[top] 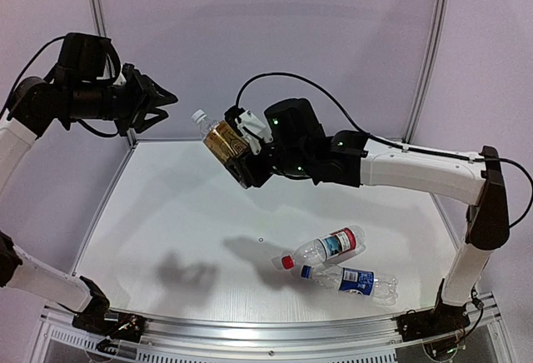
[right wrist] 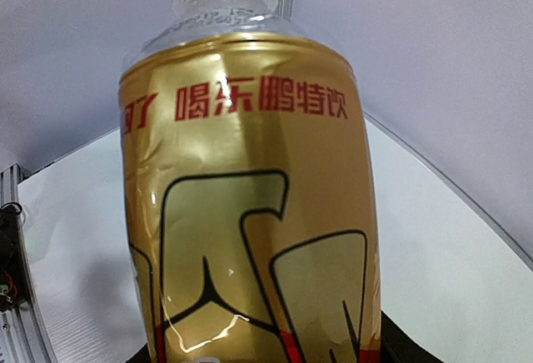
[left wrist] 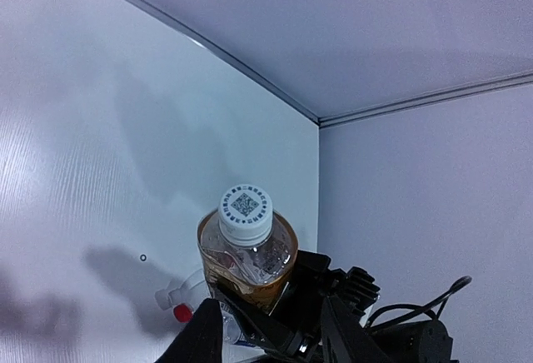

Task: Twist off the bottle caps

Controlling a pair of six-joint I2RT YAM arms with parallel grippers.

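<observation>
Open air separates my 2 grippers. My left gripper (top: 164,106) hangs high beyond the left rear corner of the white table (top: 166,213), its jaws parted with nothing between them. The pale wall panels (top: 275,22) stand close behind both grippers.

My right gripper (top: 239,153) is raised over the table's rear edge, jaws clamped on the body of the small clear plastic bottle. Its gold label carries red characters and black-outlined shapes. Its tiny white round screw cap (top: 198,116) is on, with a square printed code on top.

The bottle's long axis tilts up out of my right jaws, and the cap points up and left, a short gap from my left jaws.

Well below my right jaws, 2 more bottles lie on their sides just beside each other. They are the clear red-white labelled bottle (top: 331,245) with its red cap (top: 287,261) and the clear blue-labelled bottle (top: 358,280) with its blue cap (top: 306,272).
</observation>
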